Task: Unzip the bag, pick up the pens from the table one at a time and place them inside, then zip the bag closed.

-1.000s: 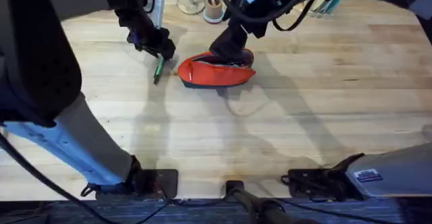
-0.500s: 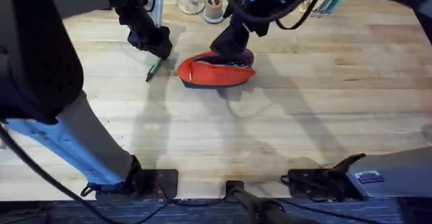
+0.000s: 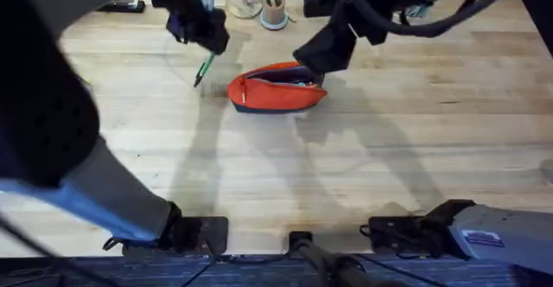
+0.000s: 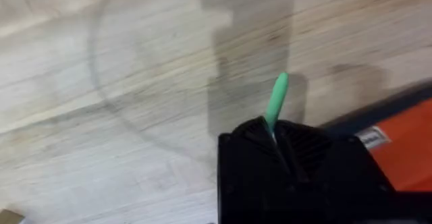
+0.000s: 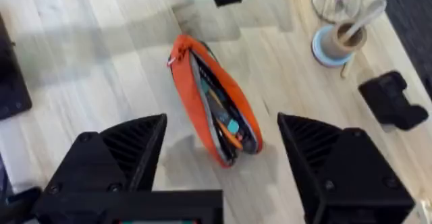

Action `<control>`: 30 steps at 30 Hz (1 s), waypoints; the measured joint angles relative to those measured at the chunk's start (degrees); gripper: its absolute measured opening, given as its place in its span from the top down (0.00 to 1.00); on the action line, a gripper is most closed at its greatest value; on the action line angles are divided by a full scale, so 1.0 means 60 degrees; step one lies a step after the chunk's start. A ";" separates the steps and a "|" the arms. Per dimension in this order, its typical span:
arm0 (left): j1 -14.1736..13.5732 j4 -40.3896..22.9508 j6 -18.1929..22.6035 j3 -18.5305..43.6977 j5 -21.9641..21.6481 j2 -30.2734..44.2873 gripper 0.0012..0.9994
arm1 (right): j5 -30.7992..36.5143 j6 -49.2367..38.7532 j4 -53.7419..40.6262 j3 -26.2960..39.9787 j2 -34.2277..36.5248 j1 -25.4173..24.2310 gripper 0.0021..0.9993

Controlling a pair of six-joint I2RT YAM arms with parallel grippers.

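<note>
Bag (image 3: 276,86) lies unzipped; left end effector (image 3: 207,47) pinches one green pen (image 3: 204,67), right end effector (image 5: 223,160) spread.

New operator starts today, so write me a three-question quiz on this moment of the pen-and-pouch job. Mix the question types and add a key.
1. True or false: the bag is zipped closed.
2. Which gripper holds the green pen? A) left gripper B) right gripper C) neither
3. Fill in: the right gripper hangs above the bag with its fingers ____.

Key:
1. False. The right wrist view shows the zipper parted, with items visible inside.
2. A. The left gripper is shut on the pen, lifted off the table.
3. Open, holding nothing.
</note>
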 joint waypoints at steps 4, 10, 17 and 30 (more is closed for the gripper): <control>-0.0533 -0.0011 0.0020 0.0051 0.0011 -0.0914 0.96 | 0.0235 0.0004 -0.0393 0.0000 -0.0255 0.0000 0.00; -0.1389 -0.0032 0.0267 0.0088 0.0165 -0.2000 0.96 | 0.0769 0.0284 -0.0625 -0.0015 -0.0744 0.0000 0.00; -0.1924 -0.0058 0.0814 0.0095 0.0738 -0.2632 0.96 | 0.0906 0.0624 -0.0191 -0.1325 -0.1459 0.0000 0.00; -0.2121 -0.0052 0.2354 0.0098 0.3120 -0.2648 0.96 | 0.0910 0.1447 0.0476 -0.3851 -0.3560 0.0000 0.00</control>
